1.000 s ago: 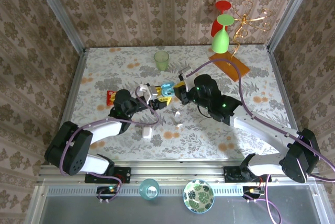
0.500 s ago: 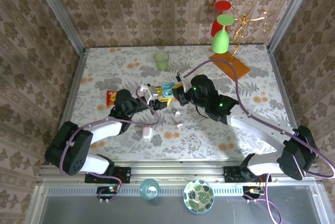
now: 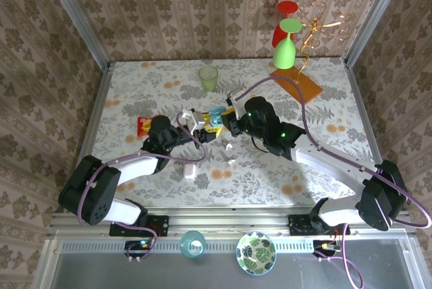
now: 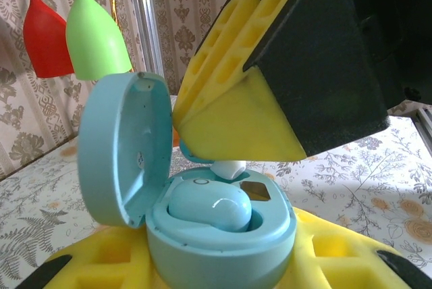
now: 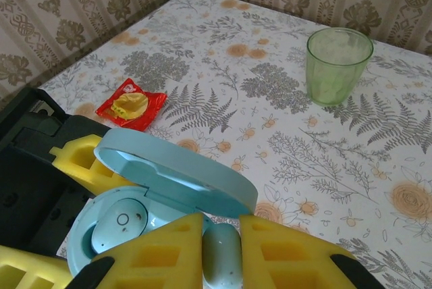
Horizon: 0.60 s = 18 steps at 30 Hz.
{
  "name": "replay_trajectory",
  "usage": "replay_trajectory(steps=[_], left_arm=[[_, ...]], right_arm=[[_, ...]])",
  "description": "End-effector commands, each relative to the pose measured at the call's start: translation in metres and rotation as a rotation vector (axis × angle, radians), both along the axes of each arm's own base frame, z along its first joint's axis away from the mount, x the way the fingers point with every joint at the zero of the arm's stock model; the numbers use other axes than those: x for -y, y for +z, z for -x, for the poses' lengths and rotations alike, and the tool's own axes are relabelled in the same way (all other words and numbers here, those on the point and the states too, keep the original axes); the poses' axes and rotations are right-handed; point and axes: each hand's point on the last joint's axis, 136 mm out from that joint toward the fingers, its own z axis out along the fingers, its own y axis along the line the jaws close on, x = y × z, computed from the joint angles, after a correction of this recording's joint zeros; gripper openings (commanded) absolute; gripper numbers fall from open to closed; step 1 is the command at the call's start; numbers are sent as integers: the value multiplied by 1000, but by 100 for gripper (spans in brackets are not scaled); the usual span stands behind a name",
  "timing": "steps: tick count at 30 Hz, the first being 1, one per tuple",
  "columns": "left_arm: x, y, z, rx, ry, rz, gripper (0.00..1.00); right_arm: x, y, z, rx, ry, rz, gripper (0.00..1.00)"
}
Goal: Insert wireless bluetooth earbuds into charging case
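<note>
Lid-up charging case (image 4: 223, 245) sits clamped in the left gripper (image 3: 203, 127) — right gripper (image 5: 221, 231), angled down just above it, pinches an earbud (image 5: 221, 256) tight

Two arms meet tip to tip: the left arm (image 3: 131, 166) stretches forward and inward, its left gripper (image 3: 201, 125) clamped around an open light blue charging case (image 4: 219, 231). The right arm (image 3: 337, 162) angles in from the opposite side, its right gripper (image 3: 229, 122) tilted down, yellow pads (image 5: 169, 252) pinching an earbud (image 5: 221, 254).
</note>
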Motion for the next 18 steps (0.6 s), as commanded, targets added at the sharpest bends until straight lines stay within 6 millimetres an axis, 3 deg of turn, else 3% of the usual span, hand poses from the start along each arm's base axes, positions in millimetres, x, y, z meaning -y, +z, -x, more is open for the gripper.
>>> replay_trajectory(steps=[1,13,18], left_arm=[[4,18,2,47,-20,42,25],[4,20,0,44,-8,58,25],[3,20,0,45,-5,59,25]], right_arm=[[-8,16,-3,32,7,-38,17],[-16,7,3,10,77,13,21],[-20,15,7,12,110,-2,25]])
